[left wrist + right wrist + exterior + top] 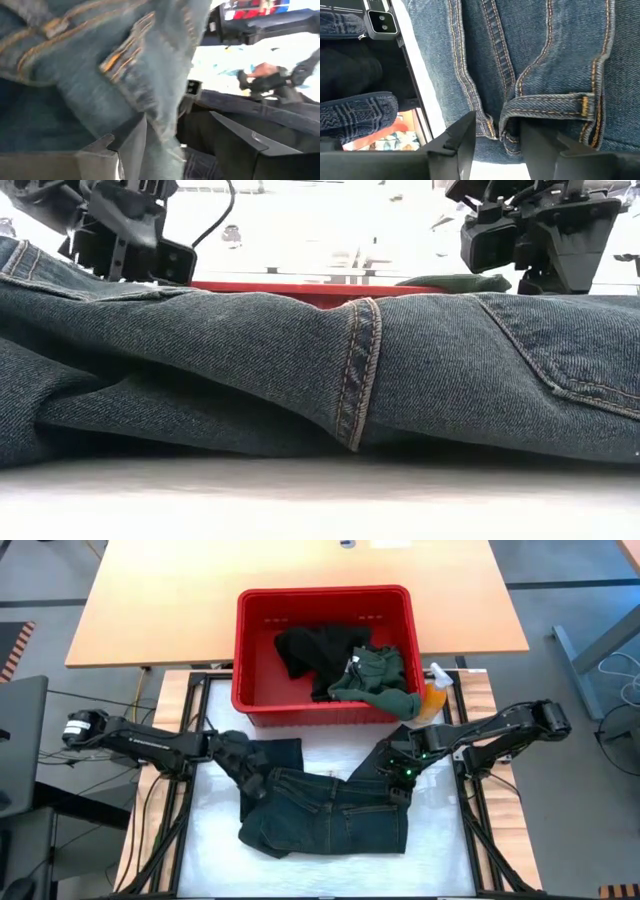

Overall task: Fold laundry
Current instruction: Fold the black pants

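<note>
A pair of blue jeans lies folded on the white table top and fills the low view. My left gripper is over the jeans' far left part, open, with a fold of denim between its fingers. My right gripper is at the jeans' far right part, open, its fingers on either side of the waistband edge. More laundry, a black garment and a green one, lies in the red basket. My left gripper has a hanging fold of denim lying against the inner side of one finger; the other finger stands clear of it. My right gripper points slanting down at the waistband edge; I cannot tell whether its fingers touch the cloth.
The red basket stands just beyond the jeans, its rim showing in the low view. An orange spray bottle stands at the basket's right corner, close to my right arm. A wooden table lies behind. Bare white table top runs along the near edge.
</note>
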{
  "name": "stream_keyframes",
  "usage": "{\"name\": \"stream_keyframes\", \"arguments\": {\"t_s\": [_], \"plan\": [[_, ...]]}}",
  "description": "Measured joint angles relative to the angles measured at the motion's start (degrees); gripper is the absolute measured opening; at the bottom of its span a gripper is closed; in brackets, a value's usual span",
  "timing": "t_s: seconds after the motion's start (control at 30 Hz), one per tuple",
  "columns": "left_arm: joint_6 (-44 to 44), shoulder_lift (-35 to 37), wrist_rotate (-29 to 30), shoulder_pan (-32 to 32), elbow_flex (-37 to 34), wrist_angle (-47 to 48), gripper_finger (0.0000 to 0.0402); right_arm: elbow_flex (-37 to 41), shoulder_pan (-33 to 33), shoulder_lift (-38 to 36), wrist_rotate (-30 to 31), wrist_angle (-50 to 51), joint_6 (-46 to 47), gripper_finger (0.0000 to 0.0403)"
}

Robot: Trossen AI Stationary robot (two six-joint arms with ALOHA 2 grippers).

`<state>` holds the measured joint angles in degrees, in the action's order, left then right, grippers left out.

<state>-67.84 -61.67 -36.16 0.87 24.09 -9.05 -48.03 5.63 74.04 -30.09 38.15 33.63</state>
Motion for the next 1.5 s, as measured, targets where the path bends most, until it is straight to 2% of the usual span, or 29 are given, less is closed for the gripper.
{"name": "stream_keyframes", "arguments": {"t_s": [0.17,0.3,0.47,0.63,0.8,1.07,1.27,1.37,1.5], "plan": [[1.1,4.6,0.5,4.9,0.0,1.5,0.0201,0.0,0.0,0.0,0.1,0.0,0.0,0.0181],[1.4,8.3,5.9,7.7,0.1,9.7,0.02,0.0,0.0,0.0,0.6,-0.3,0.0,0.0181],[2.7,8.8,11.0,7.7,0.0,18.6,0.0186,0.0,0.0,0.0,1.5,-0.7,-0.2,0.0182],[1.2,7.9,12.9,6.7,0.0,19.2,0.0179,0.0,0.0,0.0,1.6,-0.9,-0.2,0.0182],[-0.3,4.5,17.5,6.3,0.0,16.9,0.0179,0.0,0.0,0.0,1.8,-1.8,-0.4,0.0182],[-0.3,-5.4,16.8,5.5,0.0,10.9,0.02,0.0,0.0,0.0,2.5,-3.7,0.0,0.0182],[-0.2,-11.5,16.9,4.6,0.0,6.2,0.0211,0.0,0.0,0.0,2.7,-2.1,4.0,0.0177],[-0.2,-13.3,17.2,3.7,0.0,0.6,0.0192,0.0,0.6,0.0,4.4,-0.3,8.4,0.0173],[0.3,-14.5,19.0,2.9,0.0,-2.4,0.013,0.0,2.4,0.0,10.1,0.6,14.0,0.0168]]}}
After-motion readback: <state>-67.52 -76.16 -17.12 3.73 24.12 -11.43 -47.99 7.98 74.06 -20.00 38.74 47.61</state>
